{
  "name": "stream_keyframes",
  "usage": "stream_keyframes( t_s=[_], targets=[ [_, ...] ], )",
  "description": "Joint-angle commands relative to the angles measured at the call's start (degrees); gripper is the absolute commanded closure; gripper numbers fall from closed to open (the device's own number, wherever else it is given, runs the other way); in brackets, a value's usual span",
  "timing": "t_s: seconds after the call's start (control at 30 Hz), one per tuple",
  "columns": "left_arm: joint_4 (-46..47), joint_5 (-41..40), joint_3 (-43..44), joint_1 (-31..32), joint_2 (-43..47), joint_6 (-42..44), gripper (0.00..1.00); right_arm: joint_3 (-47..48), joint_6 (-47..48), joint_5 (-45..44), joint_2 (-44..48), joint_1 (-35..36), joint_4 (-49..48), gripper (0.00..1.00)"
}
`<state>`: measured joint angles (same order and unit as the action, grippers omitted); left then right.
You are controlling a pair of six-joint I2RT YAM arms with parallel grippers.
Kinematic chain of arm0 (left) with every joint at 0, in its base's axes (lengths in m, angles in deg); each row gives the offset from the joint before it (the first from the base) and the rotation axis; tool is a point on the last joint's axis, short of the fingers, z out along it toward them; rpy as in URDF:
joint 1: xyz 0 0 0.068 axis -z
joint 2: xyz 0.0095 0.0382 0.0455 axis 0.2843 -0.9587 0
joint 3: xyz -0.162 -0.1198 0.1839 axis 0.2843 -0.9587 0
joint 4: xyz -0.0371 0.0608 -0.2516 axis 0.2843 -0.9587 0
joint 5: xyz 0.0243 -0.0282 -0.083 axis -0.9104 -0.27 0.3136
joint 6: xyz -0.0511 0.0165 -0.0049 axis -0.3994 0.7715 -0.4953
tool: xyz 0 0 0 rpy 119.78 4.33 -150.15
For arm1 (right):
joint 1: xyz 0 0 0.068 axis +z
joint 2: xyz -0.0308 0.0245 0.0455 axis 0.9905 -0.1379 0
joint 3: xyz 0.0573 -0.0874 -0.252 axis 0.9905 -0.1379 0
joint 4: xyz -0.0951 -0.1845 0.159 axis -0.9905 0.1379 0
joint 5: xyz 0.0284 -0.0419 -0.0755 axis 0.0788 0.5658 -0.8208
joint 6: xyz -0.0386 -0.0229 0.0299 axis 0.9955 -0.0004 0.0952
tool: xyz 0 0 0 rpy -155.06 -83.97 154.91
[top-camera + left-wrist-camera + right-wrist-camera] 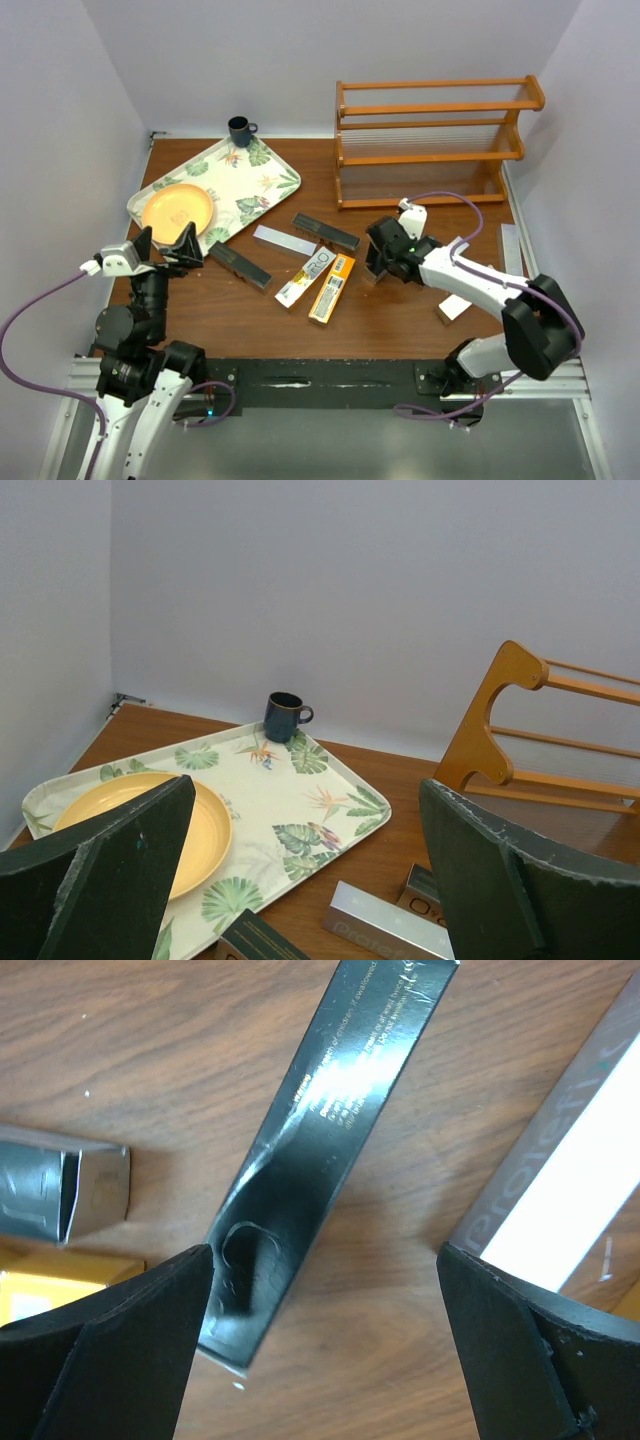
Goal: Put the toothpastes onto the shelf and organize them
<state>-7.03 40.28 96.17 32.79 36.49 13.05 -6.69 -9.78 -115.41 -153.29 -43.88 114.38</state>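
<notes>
First pick in hand, with the shelf (430, 150) at far right bare and the toothpastes (332, 285) loose on the counter (250, 310): right jaws spread wide, empty, over a black box (300, 1160), left jaws equally wide, empty, near left; next, lower astride its narrow sides and close.

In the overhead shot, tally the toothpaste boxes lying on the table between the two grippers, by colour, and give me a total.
Black boxes: 2
Silver box: 1
Orange-yellow and white boxes: 2
Total: 5
Not counted: anything under or beyond the right gripper.
</notes>
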Motion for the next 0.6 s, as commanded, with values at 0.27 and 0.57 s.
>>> stream_keyframes(
  t_s=[0.27,0.57],
  targets=[
    [0.9,-0.2,1.1,0.3,-0.6,-0.8,0.00,-2.0,-1.3,3.2,5.4,0.2,-7.7,0.02],
    [0.8,-0.1,1.1,0.3,-0.6,-0.8,0.00,1.4,-17.4,-10.3,-5.3,8.4,-1.3,0.11]
  ],
)
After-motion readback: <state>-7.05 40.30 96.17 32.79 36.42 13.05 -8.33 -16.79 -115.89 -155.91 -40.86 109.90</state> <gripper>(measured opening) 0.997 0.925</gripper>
